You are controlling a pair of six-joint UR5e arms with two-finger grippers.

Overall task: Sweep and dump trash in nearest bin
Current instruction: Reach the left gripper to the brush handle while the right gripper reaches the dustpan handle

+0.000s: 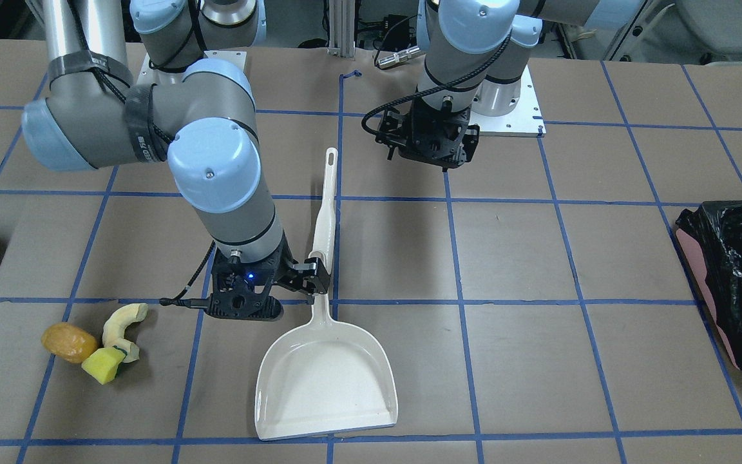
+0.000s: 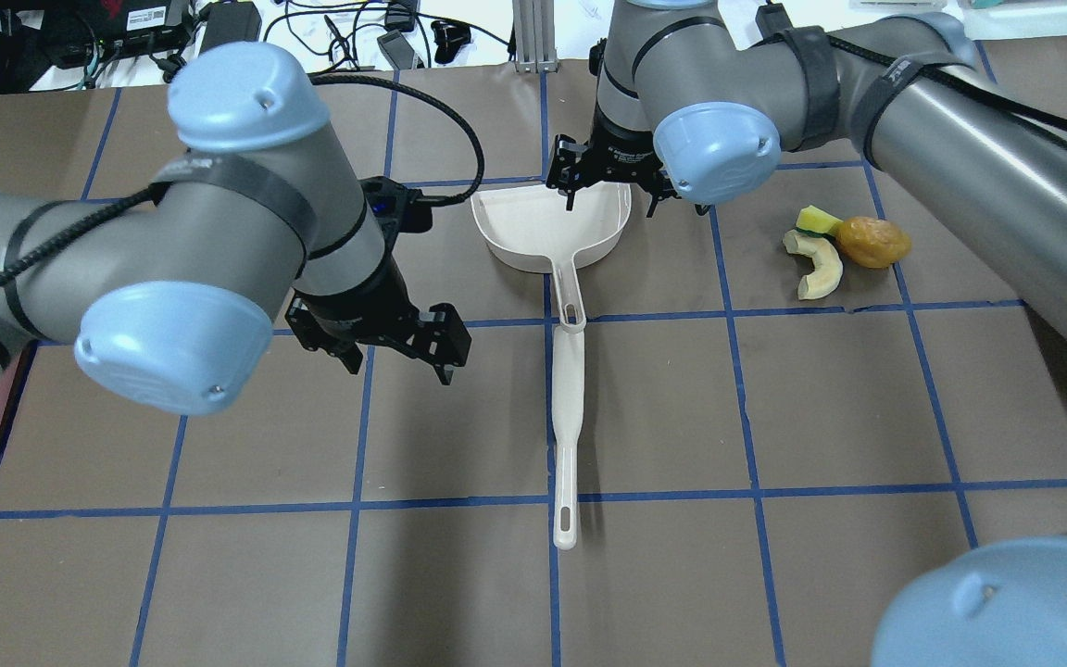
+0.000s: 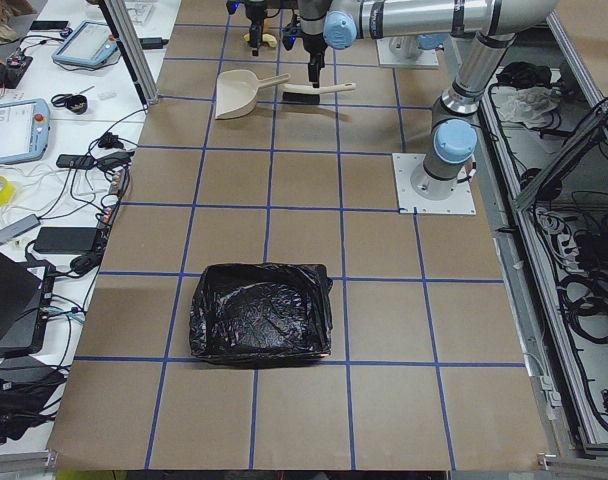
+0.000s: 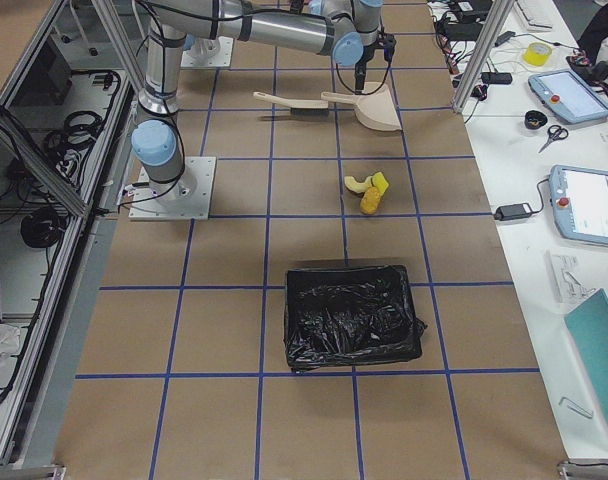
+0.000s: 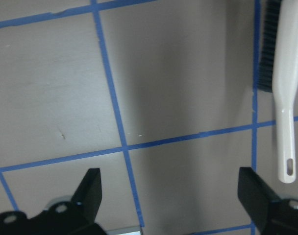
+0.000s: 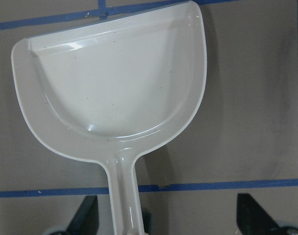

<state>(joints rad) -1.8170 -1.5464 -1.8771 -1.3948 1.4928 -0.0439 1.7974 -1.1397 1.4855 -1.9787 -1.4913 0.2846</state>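
The right hand (image 6: 168, 214) hangs wide open well above the handle of the dustpan (image 1: 326, 380), gripping nothing, set, I'd say, to close on it. The left hand (image 5: 171, 200) is spread just as wide and empty, hovering beside the brush (image 1: 324, 200), probably its pick-up. The trash (image 1: 97, 345) huddles on the desk (image 1: 538, 258), off to the robot's right of the pan: a glossy orange-brown lump, a pale yellow curved peel and a small yellow-green sponge block. The black-lined bin (image 4: 352, 320) stands beyond it on that side; the pink bin (image 1: 693, 261) is well away.
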